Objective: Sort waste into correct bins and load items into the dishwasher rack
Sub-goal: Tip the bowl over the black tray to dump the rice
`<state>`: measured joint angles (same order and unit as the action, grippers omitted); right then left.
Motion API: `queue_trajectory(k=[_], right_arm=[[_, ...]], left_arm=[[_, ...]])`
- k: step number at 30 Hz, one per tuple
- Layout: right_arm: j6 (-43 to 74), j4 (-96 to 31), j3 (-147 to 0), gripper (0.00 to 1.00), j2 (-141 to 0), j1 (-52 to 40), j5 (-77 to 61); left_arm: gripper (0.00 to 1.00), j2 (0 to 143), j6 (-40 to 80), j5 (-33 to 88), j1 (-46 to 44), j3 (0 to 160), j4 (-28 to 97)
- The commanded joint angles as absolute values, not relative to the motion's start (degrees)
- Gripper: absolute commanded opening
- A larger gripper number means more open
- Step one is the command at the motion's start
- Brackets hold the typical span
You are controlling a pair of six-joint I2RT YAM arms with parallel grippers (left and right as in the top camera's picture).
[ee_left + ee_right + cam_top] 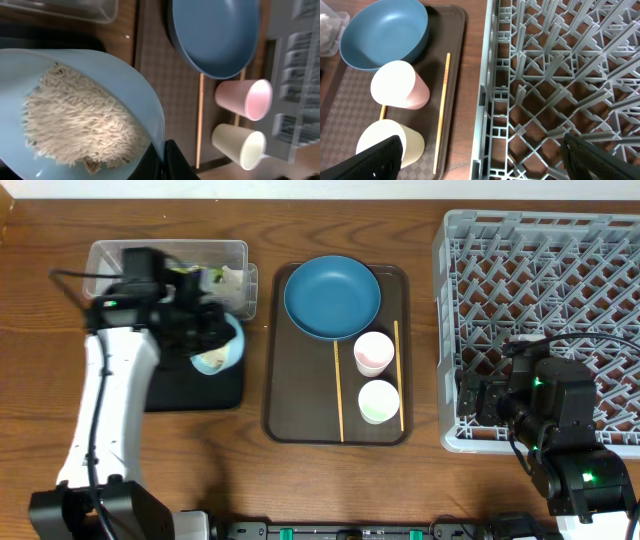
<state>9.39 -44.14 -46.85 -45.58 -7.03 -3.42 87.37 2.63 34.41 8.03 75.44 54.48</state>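
My left gripper (164, 159) is shut on the rim of the small light-blue bowl (125, 85), which is tilted and holds white rice (80, 125). In the overhead view the bowl (220, 352) hangs over the black tray (195, 392). The clear tub (170, 252) behind it holds a white tissue (233, 278) and a greenish wrapper (196, 273). The dark-blue dish (332, 297), pink cup (373, 353), pale-green cup (379, 401) and two chopsticks (338, 390) lie on the brown tray. My right gripper (481, 146) is open and empty over the left edge of the grey rack (540, 290).
The brown serving tray (285, 405) sits in the middle of the wooden table, between the bins and the rack. The second chopstick (398, 375) lies along the tray's right side. A strip of bare table (472, 75) separates tray and rack.
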Motion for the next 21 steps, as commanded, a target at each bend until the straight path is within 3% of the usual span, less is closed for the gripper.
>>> queue_trajectory(k=[1,14,21], right_arm=[[8.49,-44.38,-47.9,0.99,-45.39,-7.53,-3.25],[8.49,-44.49,-47.9,0.99,-45.39,-7.53,-3.25],[8.49,-44.6,-47.9,0.99,-45.39,-7.53,-3.25]], left_arm=[[0.06,88.33,-4.32,46.26,13.47,74.3,55.24],[0.06,98.96,-7.94,71.57,30.15,71.72,55.72],[0.06,103.63,-7.92,74.5,34.87,71.68,58.59]])
